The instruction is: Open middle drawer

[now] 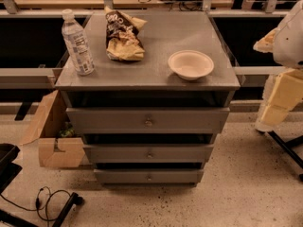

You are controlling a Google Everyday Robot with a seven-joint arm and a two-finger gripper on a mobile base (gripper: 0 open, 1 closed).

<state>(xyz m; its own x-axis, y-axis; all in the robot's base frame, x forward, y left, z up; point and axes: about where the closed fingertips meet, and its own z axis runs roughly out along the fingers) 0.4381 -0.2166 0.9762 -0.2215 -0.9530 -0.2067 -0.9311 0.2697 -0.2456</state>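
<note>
Nearest, on the speckled floor at the left, a thin black cable lies in loops. A little farther, an open brown cardboard box stands just beside the left side of the grey metal cabinet with three drawers. The lowest and narrowest grey drawer front is nearest to the floor. Directly above it is the grey metal middle drawer, with a small round knob in the centre of its long flat front; it looks partly pulled out, with its front out of line with the others. Above it is the widest grey drawer front. At the right edge of the scene, well apart from the cabinet, the cream-coloured gripper hangs under the white arm shell; it is fully open, and it touches nothing. On the grey worktop a white round bowl stands near the right front, a clear plastic water bottle stands upright at the left, and a crumpled yellow and brown snack bag lies farther back between them.
</note>
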